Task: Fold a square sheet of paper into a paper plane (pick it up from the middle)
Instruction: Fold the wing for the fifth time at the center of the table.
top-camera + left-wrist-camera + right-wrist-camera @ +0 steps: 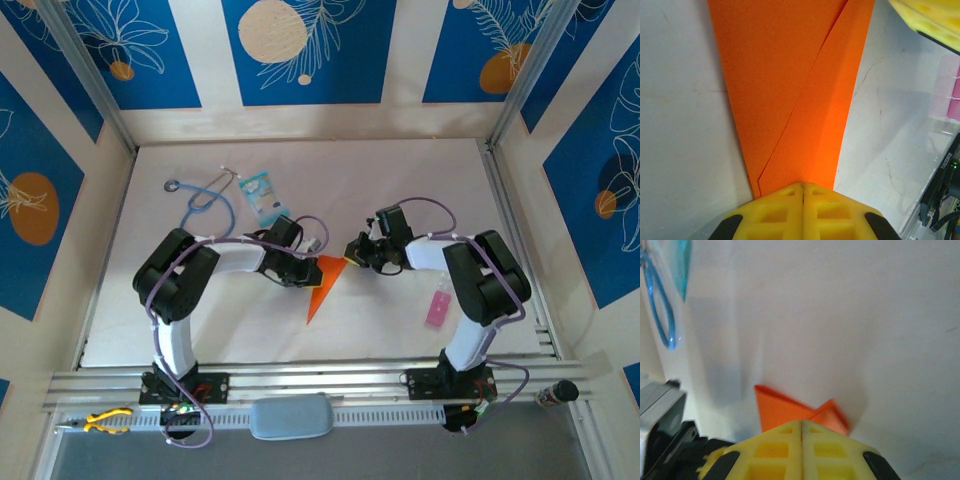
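Note:
The square sheet of paper is folded into a slim orange paper plane (322, 290) lying mid-table, its sharp tip towards the near edge. My left gripper (312, 272) is shut, its yellow tips set down on the wide end's left side. In the left wrist view the paper plane (790, 100) lies flat with a diagonal crease, running out from under the left gripper (802, 186). My right gripper (350, 252) is shut at the wide end's right corner. In the right wrist view two orange flaps of the paper plane (777, 410) show just beyond the tips of the right gripper (801, 424).
A blue stethoscope (205, 200) and a light-blue packet (262, 195) lie at the back left. A pink strip (437, 308) lies by the right arm. Yellow pliers (105, 420) and a grey pad (290, 417) sit on the near rail.

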